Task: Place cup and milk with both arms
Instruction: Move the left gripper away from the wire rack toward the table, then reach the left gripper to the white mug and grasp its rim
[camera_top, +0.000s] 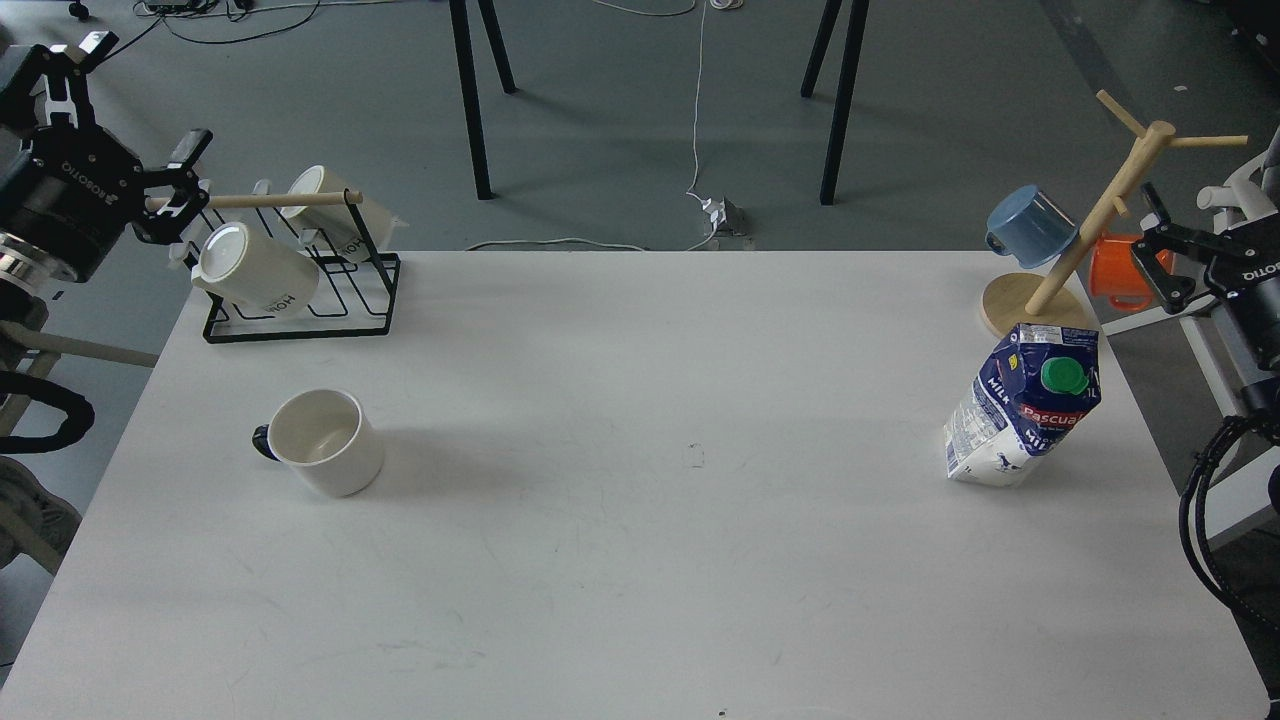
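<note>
The cup (325, 442) is a plain white mug with a black handle pointing left. It stands upright on the left part of the white table (640, 520). The milk (1025, 415), a blue and white carton with a green cap, stands upright near the table's right edge. My left gripper (183, 190) hovers open at the far left corner, well behind the cup, with the end of the rack's wooden rod showing behind one of its fingers. My right gripper (1160, 250) is open past the right edge, behind the milk and beside the orange cup. Neither holds anything.
A black wire rack (300, 300) with a wooden rod and two cream lettered mugs (250, 270) stands at the back left. A wooden mug tree (1090, 220) at the back right carries a blue cup (1030, 225) and an orange cup (1115, 270). Chair legs stand beyond the table.
</note>
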